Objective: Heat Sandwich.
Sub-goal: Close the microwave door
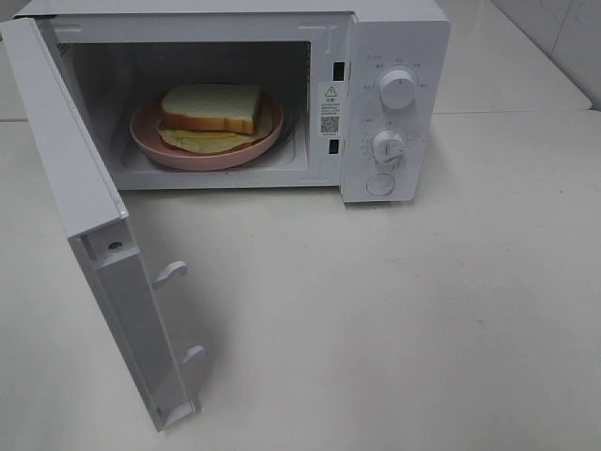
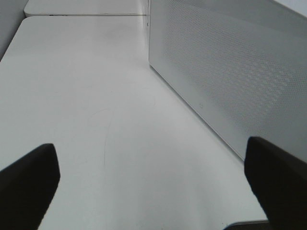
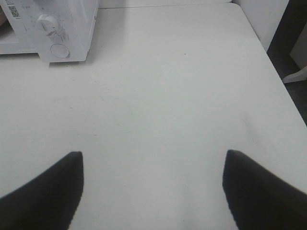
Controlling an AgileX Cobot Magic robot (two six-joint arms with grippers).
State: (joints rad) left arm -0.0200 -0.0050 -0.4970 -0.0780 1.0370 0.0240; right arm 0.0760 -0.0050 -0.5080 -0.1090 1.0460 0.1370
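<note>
Sandwich point(image 1: 210, 109): square white bread, tan crust, pale leafy filling.

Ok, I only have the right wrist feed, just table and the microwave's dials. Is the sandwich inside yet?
Observer: Yes, the square white-bread sandwich with leafy filling sits on a round pink plate inside the white microwave oven.
Operator: Door shut?
Observer: No, its white hinged door stands wide open.
Operator: And the left claw?
Observer: The left claw is open and empty, over the white table beside a white perforated panel.
</note>
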